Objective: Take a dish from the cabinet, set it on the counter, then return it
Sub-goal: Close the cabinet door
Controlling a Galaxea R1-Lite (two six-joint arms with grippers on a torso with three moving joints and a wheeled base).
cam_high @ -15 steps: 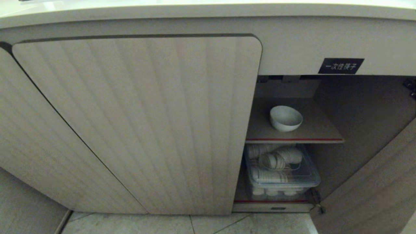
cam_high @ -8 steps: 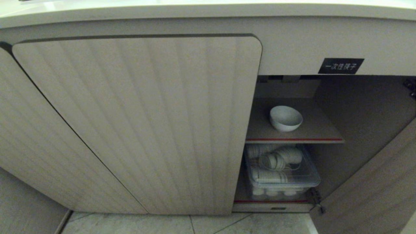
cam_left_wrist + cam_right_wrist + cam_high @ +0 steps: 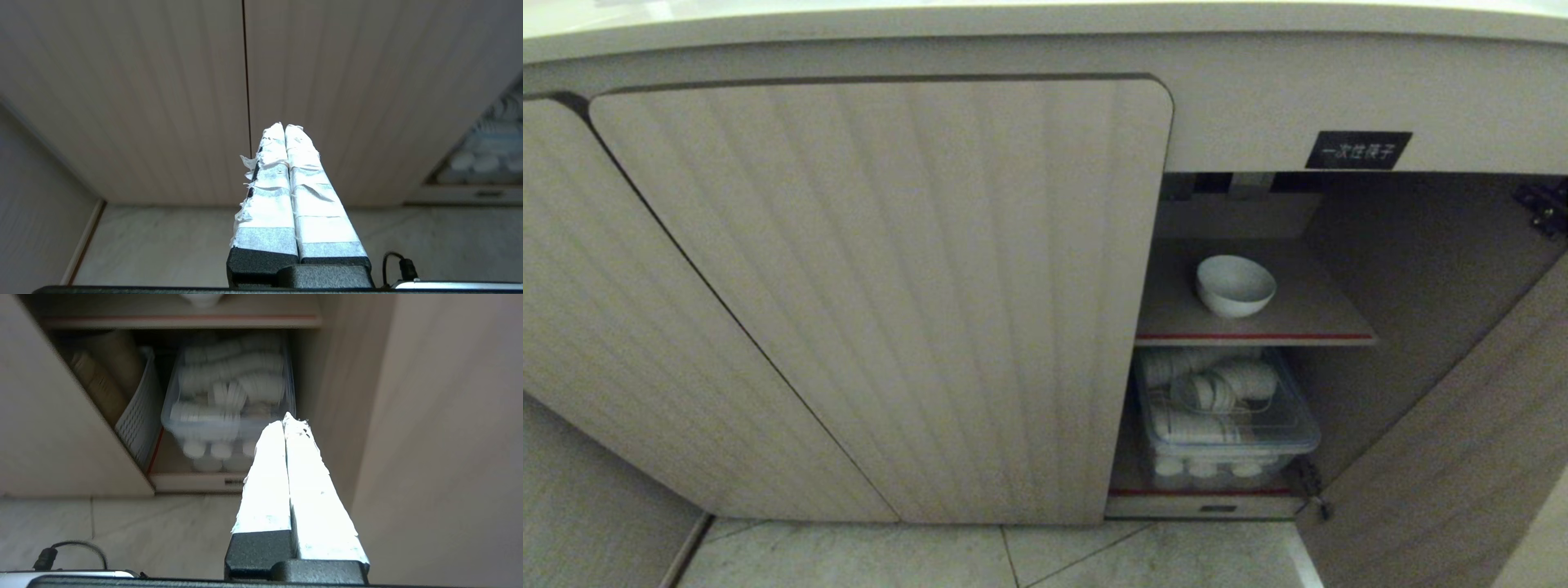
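The dish (image 3: 1235, 285), a small deep white bowl, sits upright on the red-edged upper shelf (image 3: 1307, 327) inside the open right bay of the cabinet (image 3: 882, 294). Only its underside shows in the right wrist view, as the dish (image 3: 202, 299). The counter (image 3: 1045, 23) runs as a pale rim along the top of the head view. Neither arm appears in the head view. My left gripper (image 3: 284, 127) is shut and empty, pointing at the closed ribbed doors. My right gripper (image 3: 286, 418) is shut and empty, aimed at the lower bay, well below the dish.
A clear plastic bin (image 3: 1225, 416) of stacked white cups fills the lower shelf, with a white slatted basket (image 3: 139, 416) beside it. The open door (image 3: 1445, 457) swings out at right. A black label (image 3: 1357, 150) sits above the opening. Tiled floor (image 3: 1013, 559) lies below.
The whole head view has shifted a little: the cabinet opening, bowl and label sit slightly higher and further left, so the camera moved. The bowl has not moved on its shelf.
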